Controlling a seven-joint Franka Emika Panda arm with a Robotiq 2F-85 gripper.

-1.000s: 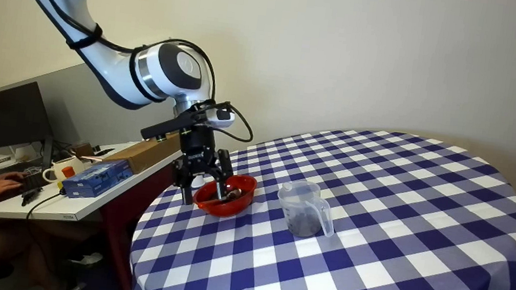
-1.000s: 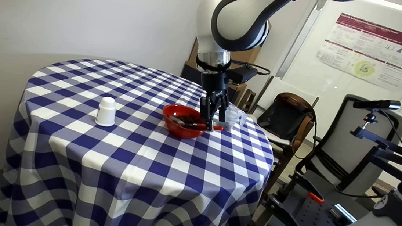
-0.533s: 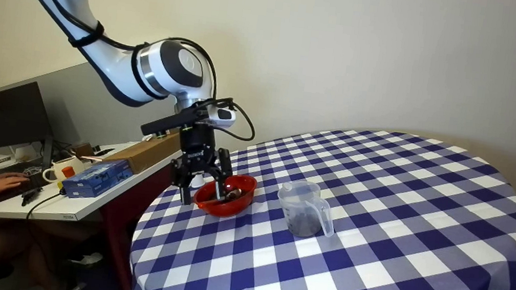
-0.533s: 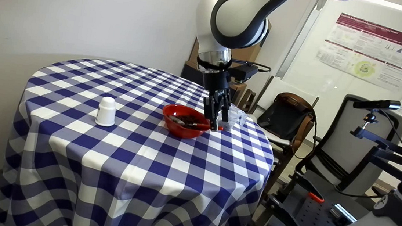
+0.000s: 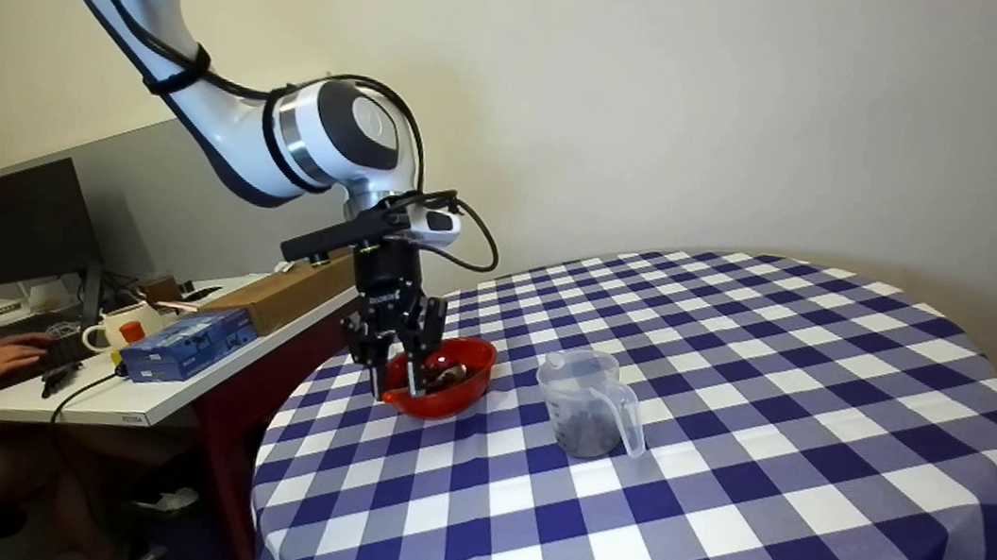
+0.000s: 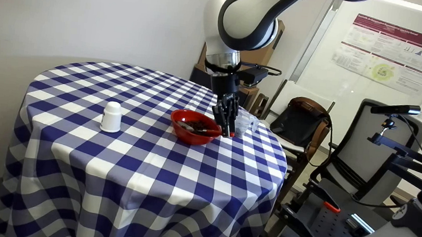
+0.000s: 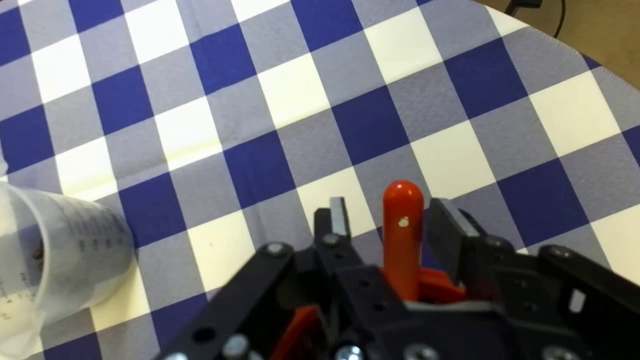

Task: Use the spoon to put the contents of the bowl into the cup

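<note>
While my claw [image 7: 395,212] hangs just by the bowl [image 6: 191,139], its fingers [image 7: 339,220] stand apart, one either side of the spoon [image 7: 402,245]. Red handle points up between them in the wrist view, wider gap on one side, thin one on the other, and the grip is closing, nothing squeezed yet. In an exterior view the spoon's pale head [image 6: 186,126] is down in the bowl with the dark contents [image 6: 200,125], handle across the rim, red tip poking out by my fingers. Bowl sits upright on the checked counter [image 5: 756,426]. Cup [image 5: 582,390] is clear, upright, same counter, apart from the bowl; in the wrist view I get only part of it, printed marks on the wall, a bit of brown inside. White bottle [image 6: 111,118] upright on the counter too, well apart from the bowl. Off the counter, in an exterior view: desk [image 5: 127,398] with monitor [image 5: 30,218], mug [image 5: 118,324], blue box [image 5: 186,344]. In an exterior view, too: grey chair [image 6: 377,157], bag [image 6: 296,122], poster [image 6: 391,54].
</note>
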